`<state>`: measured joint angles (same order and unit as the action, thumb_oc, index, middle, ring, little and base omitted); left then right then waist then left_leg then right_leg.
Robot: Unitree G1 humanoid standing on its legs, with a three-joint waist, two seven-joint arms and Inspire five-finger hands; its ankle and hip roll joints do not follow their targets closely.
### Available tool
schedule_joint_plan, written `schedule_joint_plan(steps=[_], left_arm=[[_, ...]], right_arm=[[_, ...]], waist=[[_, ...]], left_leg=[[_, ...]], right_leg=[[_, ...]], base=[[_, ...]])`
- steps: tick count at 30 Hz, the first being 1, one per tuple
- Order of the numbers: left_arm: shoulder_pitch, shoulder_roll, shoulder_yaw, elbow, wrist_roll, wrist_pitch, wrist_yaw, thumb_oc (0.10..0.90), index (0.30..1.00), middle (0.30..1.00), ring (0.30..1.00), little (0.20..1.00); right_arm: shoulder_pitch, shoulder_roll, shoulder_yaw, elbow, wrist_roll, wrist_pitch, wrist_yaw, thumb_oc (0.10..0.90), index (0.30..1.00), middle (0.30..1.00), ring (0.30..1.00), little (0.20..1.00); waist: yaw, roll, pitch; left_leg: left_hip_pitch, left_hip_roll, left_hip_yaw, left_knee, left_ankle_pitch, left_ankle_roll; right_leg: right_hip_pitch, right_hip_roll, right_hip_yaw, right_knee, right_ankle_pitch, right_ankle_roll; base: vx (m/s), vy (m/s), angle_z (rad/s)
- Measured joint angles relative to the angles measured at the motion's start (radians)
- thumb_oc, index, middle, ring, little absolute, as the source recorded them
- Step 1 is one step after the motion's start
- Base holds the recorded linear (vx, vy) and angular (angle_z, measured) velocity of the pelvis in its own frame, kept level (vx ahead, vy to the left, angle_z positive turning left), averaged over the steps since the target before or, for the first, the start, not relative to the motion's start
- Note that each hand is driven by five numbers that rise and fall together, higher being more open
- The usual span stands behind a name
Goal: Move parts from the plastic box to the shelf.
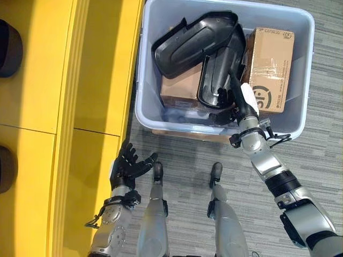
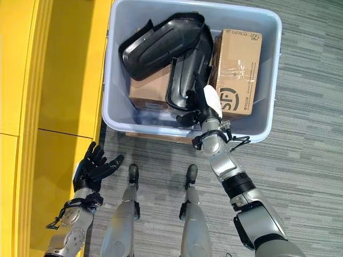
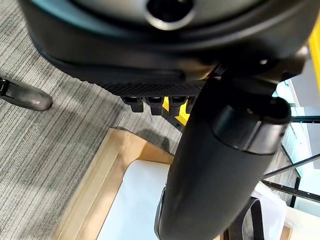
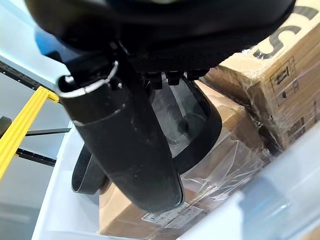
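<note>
A pale grey plastic box (image 1: 143, 80) stands on the carpet and holds two black moulded parts. The wide part (image 1: 193, 37) lies across the top; the narrow one (image 1: 220, 75) leans beneath it. Below and beside them are cardboard cartons (image 1: 270, 67). My right hand (image 1: 244, 104), its back covered in white, reaches over the box's near wall to the low end of the narrow part (image 4: 200, 125). Its fingers are straight and its thumb (image 4: 130, 150) lies along the part's rim. My left hand (image 1: 128, 163) hangs open and empty above the carpet beside the yellow shelf (image 1: 43, 107).
The yellow shelf runs along the left with dark round items (image 1: 9, 48) on it. A second carton (image 1: 179, 91) lies under the black parts. A tan board (image 1: 182, 135) sticks out from beneath the box. Grey carpet (image 1: 321, 139) lies to the right of the box.
</note>
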<state>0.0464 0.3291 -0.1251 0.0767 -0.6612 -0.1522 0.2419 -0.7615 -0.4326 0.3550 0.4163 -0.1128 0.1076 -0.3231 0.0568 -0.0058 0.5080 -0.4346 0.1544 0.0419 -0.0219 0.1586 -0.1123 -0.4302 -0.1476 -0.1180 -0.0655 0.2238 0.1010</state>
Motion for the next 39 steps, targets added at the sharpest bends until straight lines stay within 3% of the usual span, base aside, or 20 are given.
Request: schedule_joint_plan(steps=[9, 14, 25, 39], left_arm=[[-0.019, 0.005, 0.0, 0.006, 0.0, -0.001, 0.018, 0.9, 1.0, 1.0, 1.0, 1.0], [-0.024, 0.005, -0.001, 0.012, -0.001, -0.001, 0.033, 0.9, 1.0, 1.0, 1.0, 1.0], [-0.028, 0.009, -0.01, 0.01, 0.0, -0.004, 0.038, 0.9, 1.0, 1.0, 1.0, 1.0], [-0.03, 0.009, -0.011, 0.002, 0.0, -0.007, 0.062, 0.9, 1.0, 1.0, 1.0, 1.0]], right_arm=[[-0.113, -0.002, -0.016, 0.09, -0.001, 0.0, -0.03, 0.9, 1.0, 1.0, 1.0, 1.0], [-0.143, -0.005, -0.016, 0.103, -0.002, 0.003, -0.052, 0.9, 1.0, 1.0, 1.0, 1.0], [-0.159, -0.012, -0.016, 0.102, -0.042, 0.016, -0.072, 0.9, 1.0, 1.0, 1.0, 1.0], [-0.163, -0.018, -0.013, 0.102, -0.118, 0.054, -0.078, 0.9, 1.0, 1.0, 1.0, 1.0]], waist=[[0.002, -0.005, 0.016], [-0.001, -0.006, 0.019], [-0.002, -0.006, 0.019], [-0.001, -0.007, 0.019]], left_leg=[[-0.147, -0.003, -0.023, 0.116, -0.024, 0.007], [-0.255, -0.012, -0.041, 0.231, -0.066, 0.021], [-0.338, -0.022, -0.073, 0.311, -0.09, 0.028], [-0.356, -0.034, -0.093, 0.317, -0.094, 0.032]], right_leg=[[-0.133, -0.009, 0.001, 0.1, -0.02, -0.005], [-0.251, -0.029, 0.014, 0.247, -0.077, -0.005], [-0.322, -0.049, 0.004, 0.34, -0.122, -0.008], [-0.336, -0.063, -0.014, 0.369, -0.144, -0.006]], base=[[-0.03, 0.017, 0.02], [0.0, 0.005, 0.03], [0.01, 0.001, 0.07], [0.01, 0.001, 0.04]])
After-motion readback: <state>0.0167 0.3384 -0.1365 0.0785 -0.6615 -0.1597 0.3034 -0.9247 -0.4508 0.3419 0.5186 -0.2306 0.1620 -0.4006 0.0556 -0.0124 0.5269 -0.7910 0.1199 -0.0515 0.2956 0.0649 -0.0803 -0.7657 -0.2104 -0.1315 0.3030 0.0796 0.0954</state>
